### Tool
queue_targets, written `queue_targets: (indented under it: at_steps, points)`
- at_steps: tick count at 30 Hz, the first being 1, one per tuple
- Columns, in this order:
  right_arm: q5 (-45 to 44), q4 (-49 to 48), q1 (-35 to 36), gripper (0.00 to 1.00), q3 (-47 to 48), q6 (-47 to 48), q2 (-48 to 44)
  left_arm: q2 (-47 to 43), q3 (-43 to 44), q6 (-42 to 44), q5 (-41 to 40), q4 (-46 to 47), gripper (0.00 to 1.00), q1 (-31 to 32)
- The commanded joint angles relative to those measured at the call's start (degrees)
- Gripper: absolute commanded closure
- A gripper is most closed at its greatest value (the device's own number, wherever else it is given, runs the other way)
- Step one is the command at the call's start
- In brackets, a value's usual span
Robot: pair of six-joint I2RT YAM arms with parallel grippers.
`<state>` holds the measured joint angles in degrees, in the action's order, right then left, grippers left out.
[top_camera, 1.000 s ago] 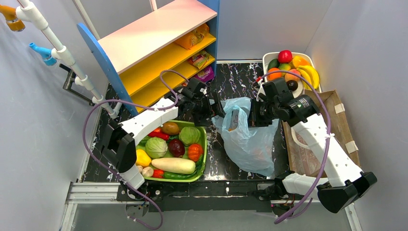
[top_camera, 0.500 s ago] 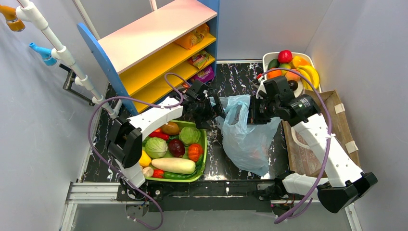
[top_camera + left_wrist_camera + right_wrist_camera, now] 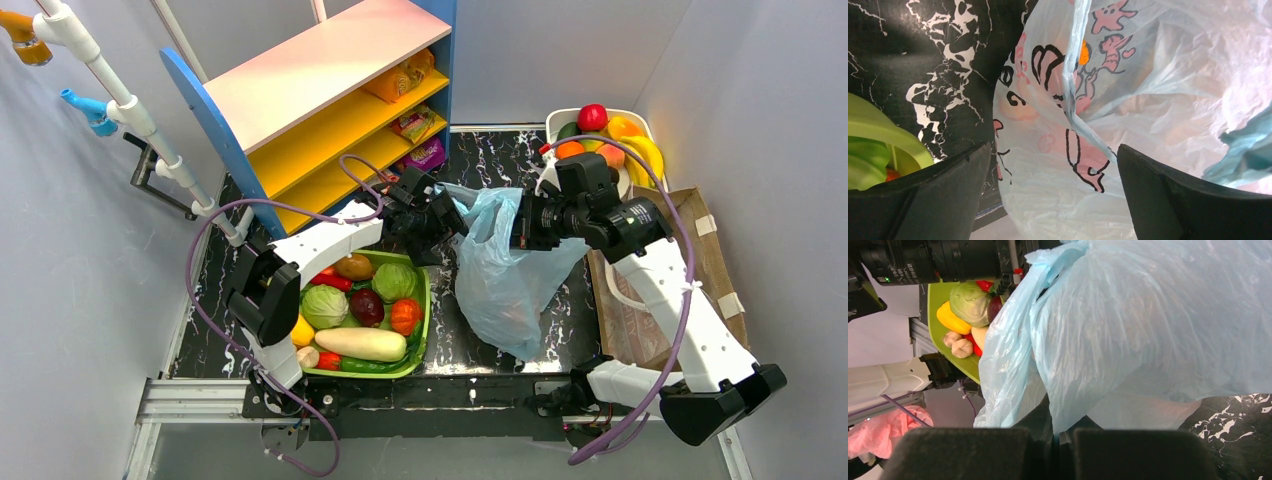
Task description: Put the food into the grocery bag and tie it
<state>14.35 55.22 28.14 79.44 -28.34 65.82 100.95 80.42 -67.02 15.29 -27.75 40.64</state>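
Note:
The light-blue grocery bag (image 3: 500, 275) hangs in the middle of the table, drawn up at its top between both grippers. My right gripper (image 3: 522, 225) is shut on the bag's film, and its wrist view shows the jaws (image 3: 1060, 432) pinched on the bag (image 3: 1148, 325). My left gripper (image 3: 447, 215) is at the bag's left top edge. In its wrist view the fingers (image 3: 923, 200) stand wide apart with printed bag film (image 3: 1058, 165) between them. A small orange patch (image 3: 1084, 52) shows through the film; I cannot tell whether it is food.
A green tray (image 3: 424, 300) of vegetables lies left of the bag. A white bowl (image 3: 552, 122) of fruit stands at the back right. A brown paper bag (image 3: 705, 245) lies flat on the right. A blue and yellow shelf (image 3: 330, 110) stands behind the left arm.
The right gripper has moved slightly towards the back of the table and drawn the bag's top up with it. The bag now hangs taller and narrower, and its open mouth still shows.

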Motion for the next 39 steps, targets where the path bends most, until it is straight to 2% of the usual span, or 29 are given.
queue_targets:
  at_steps: [1,5,9,13,15,18,20,23,24,33,39]
  points:
    - [2.92,-2.85,-0.41,0.99,0.79,0.15,-2.13,-0.38,2.07,-2.88,-3.92,1.00,0.03,-0.58]
    - [3.86,-3.21,-0.54,0.99,0.62,0.49,-2.88,-0.19,0.96,-7.73,-6.44,-1.05,0.07,-1.45]
    - [5.09,-3.62,-0.69,0.99,0.61,0.76,-3.08,-0.94,-2.04,-10.09,-7.22,4.00,0.12,-2.09]
    - [5.71,-4.23,-0.72,0.99,0.10,0.75,-3.29,0.92,-0.36,-9.06,-6.05,6.25,0.20,-2.23]
    - [6.20,-4.45,-0.81,0.99,0.00,0.78,-3.28,1.82,0.32,-8.46,-5.09,7.20,0.32,-2.20]
    - [6.24,-4.52,-0.83,0.99,0.09,0.78,-3.17,1.93,0.81,-7.71,-4.85,7.36,0.58,-2.12]
    - [5.99,-4.60,-0.89,0.99,0.04,0.86,-3.27,1.23,0.75,-7.03,-4.69,7.28,0.69,-2.10]
    - [5.74,-4.72,-0.96,0.99,-0.34,1.00,-3.41,0.10,0.64,-5.84,-4.35,6.75,0.95,-2.15]
    - [5.66,-4.78,-0.98,0.99,-0.46,0.98,-3.50,-0.22,0.99,-5.00,-4.18,5.98,1.00,-2.09]
    - [3.25,-4.80,-1.16,0.99,-1.18,2.48,-3.79,-3.97,7.46,6.24,-3.00,1.43,1.00,-1.75]
    - [2.00,-6.11,-1.25,0.99,-1.45,3.32,-3.09,-8.29,10.70,18.36,-2.56,-2.36,1.00,-0.44]
